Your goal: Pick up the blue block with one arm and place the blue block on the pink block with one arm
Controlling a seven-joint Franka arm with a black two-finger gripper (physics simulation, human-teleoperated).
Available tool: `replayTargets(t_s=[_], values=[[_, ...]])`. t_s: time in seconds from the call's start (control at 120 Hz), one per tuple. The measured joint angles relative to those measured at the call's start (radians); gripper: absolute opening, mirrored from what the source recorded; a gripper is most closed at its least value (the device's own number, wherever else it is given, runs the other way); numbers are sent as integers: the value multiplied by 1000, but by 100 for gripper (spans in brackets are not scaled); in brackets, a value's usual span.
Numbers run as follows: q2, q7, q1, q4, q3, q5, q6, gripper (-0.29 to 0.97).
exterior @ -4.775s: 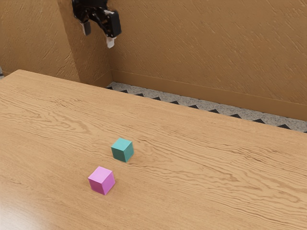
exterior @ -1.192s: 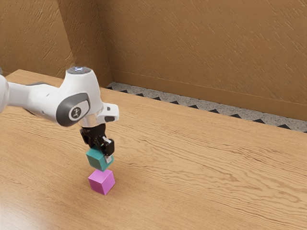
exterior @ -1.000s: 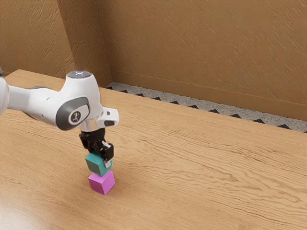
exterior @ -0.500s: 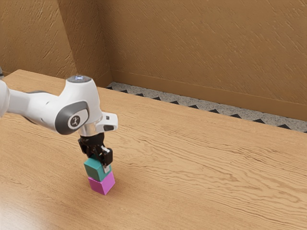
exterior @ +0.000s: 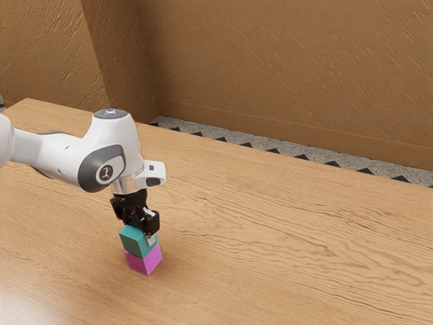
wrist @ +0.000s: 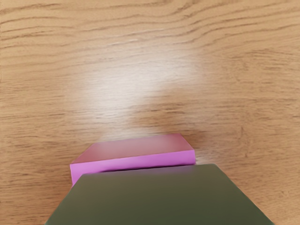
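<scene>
The teal-blue block [exterior: 135, 241] rests on top of the pink block [exterior: 145, 260] near the table's front, toward the exterior view's left. My gripper [exterior: 139, 229] comes straight down onto the blue block, with its black fingers [exterior: 150, 223] pressed on two sides of it, so it is shut on the block. In the wrist view the blue block [wrist: 159, 197] is a dark blurred mass just under my hand. The pink block [wrist: 133, 154] peeks out from beneath it.
The wooden table [exterior: 284, 223] stretches wide to the exterior view's right. Brown textured walls [exterior: 284, 61] rise behind it, with a strip of patterned floor [exterior: 304, 150] past the far edge.
My gripper has lowered the blue block from just above the pink block down onto its top. Much earlier the blue block lay on the table apart from the pink one.
</scene>
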Motion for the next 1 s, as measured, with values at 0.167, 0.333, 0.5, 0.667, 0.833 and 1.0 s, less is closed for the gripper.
replayTargets(t_s=[0.167, 0.333, 0.5, 0.667, 0.833, 1.0], values=[[1, 0, 2, 0, 0, -1, 1, 33], [2, 0, 0, 0, 0, -1, 1, 33], [2, 0, -1, 0, 0, 0, 5, 33], [2, 1, -1, 0, 0, 0, 7, 34], [0, 2, 4, 0, 1, 0, 7, 34], [1, 5, 11, 0, 3, -2, 7, 40]])
